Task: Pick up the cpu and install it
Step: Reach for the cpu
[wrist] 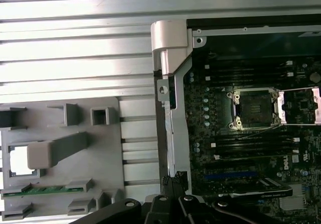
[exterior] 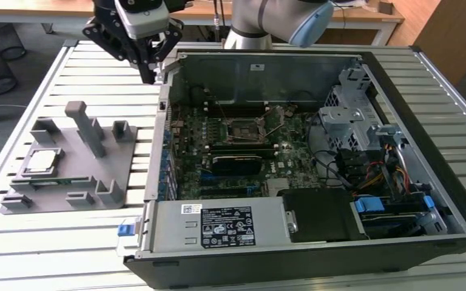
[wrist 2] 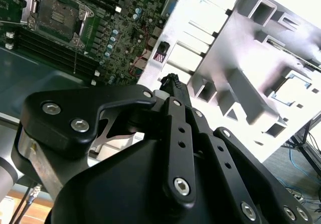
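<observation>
The cpu (exterior: 40,159) is a small silver square lying in a recess of the grey holder (exterior: 104,182) on the exterior view's left. In the first wrist view the cpu (wrist: 19,158) shows as a bright square. My gripper (exterior: 148,77) hangs above the far left corner of the open computer case (exterior: 427,109), well apart from the cpu. Its fingers are shut with nothing between them, as the gripper (wrist 2: 170,79) shows in the second wrist view. The motherboard socket (exterior: 241,128) sits open in the middle of the board, and the socket (wrist: 253,108) has its latch frame swung aside.
A green memory stick (wrist: 40,190) lies in a slot of the grey holder, near upright grey posts (exterior: 83,124). The case walls, drive cage (exterior: 354,115) and cables (exterior: 378,176) ring the board. The slatted metal table (exterior: 79,242) carries everything.
</observation>
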Motion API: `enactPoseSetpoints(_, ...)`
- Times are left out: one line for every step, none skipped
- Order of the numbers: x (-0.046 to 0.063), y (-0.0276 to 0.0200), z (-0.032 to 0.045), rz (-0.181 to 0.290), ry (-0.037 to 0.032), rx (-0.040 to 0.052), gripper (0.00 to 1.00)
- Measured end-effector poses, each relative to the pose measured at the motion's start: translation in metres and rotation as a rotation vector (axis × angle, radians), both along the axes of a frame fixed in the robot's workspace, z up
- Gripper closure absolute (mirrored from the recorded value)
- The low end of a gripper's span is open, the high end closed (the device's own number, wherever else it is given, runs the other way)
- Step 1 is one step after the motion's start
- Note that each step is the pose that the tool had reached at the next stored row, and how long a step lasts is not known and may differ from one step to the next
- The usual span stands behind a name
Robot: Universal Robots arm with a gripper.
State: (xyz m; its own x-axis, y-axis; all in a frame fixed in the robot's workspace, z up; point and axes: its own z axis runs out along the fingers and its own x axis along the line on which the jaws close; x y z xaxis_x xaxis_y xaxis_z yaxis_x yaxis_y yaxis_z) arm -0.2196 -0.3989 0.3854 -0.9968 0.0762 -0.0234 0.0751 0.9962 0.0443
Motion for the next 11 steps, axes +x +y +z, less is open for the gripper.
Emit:
enactPoseSetpoints(-0.0006,0.0000,0.0000,0.000,0.0000,0.0000,0.89)
enactPoseSetpoints(-0.0011,0.0000,-0.0001,0.000,0.0000,0.0000,0.89)
enactPoseSetpoints(-0.0017,0.0000,-0.0001,0.000,0.0000,0.0000,0.89)
enactPoseSetpoints(-0.0022,0.0000,-0.0002,0.000,0.0000,0.0000,0.89)
enactPoseSetpoints(-0.0028,0.0000,-0.0002,0.000,0.0000,0.0000,0.89)
enactPoseSetpoints(-0.0033,0.0000,-0.0003,0.000,0.0000,0.0000,0.89)
enactPoseSetpoints(-0.0039,0.0000,-0.0003,0.000,0.0001,-0.0001,0.89)
enactPoseSetpoints(-0.0044,0.0000,-0.0004,0.000,0.0001,0.0000,0.89)
enactPoseSetpoints(-0.0050,0.0000,-0.0004,0.000,0.0000,0.0000,0.89)
enactPoseSetpoints(-0.0055,0.0000,-0.0004,0.000,0.0000,-0.0001,0.89)
enactPoseSetpoints(-0.0061,0.0000,-0.0005,0.000,0.0000,0.0000,0.89)
